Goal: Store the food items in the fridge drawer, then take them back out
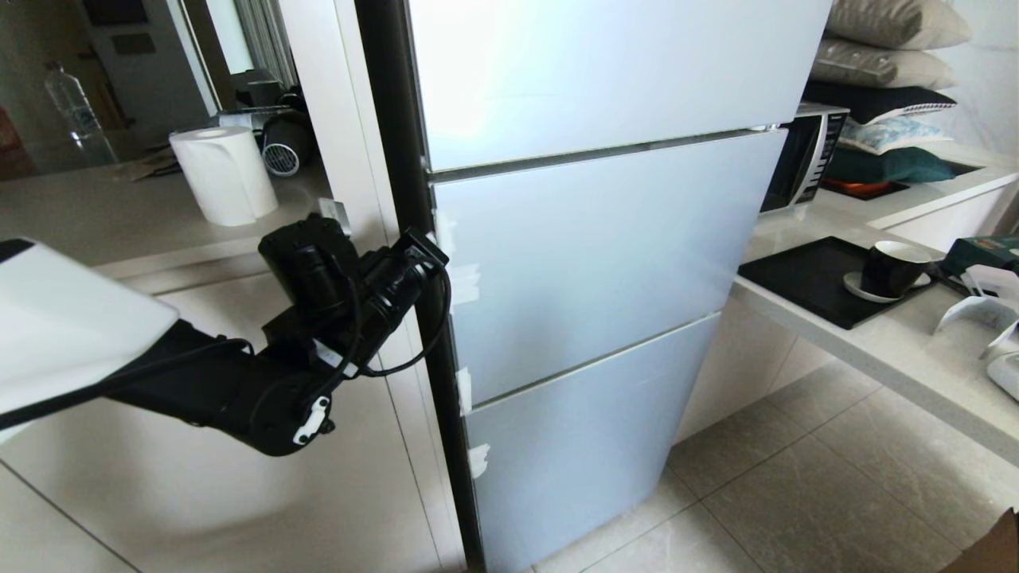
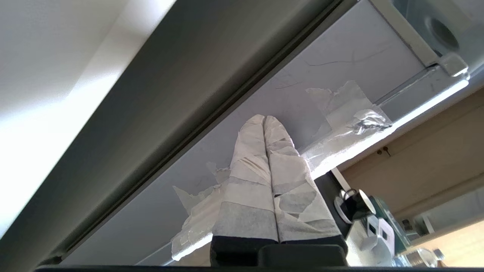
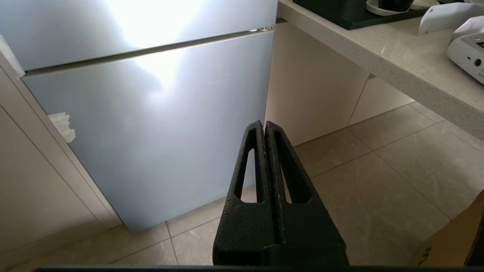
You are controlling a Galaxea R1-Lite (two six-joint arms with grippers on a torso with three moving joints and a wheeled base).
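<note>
**Left claw working at the fridge's opening-side edge, drawer shut away**

The left gripper (image 2: 265, 120), its two fingers (image 2: 247, 181) wrapped in white tape and pressed together with nothing between them, is pointing its tips at the side edge of the pale-blue glossy middle door panel (image 1: 597, 255) of the three-panel fridge. In the head view the left arm is reaching in from about nine o'clock, and the panel edge is lying at roughly three o'clock from the wrist. Scraps of torn white tape (image 2: 351, 113) are clinging to that edge just beside the tips; whether the tips are touching the panel is hard to say from this angle.

The edge's long axis is running vertically, so the tips probably need to slip in behind it to pry the door outward.

The transparent plastic fridge drawer and the small red toy food items are not showing anywhere; presumably they are sitting behind the closed panels.

The right gripper (image 3: 264, 126), black and closed empty, is hanging parked low toward the bottom panel (image 3: 159, 132), well apart from the work.
</note>
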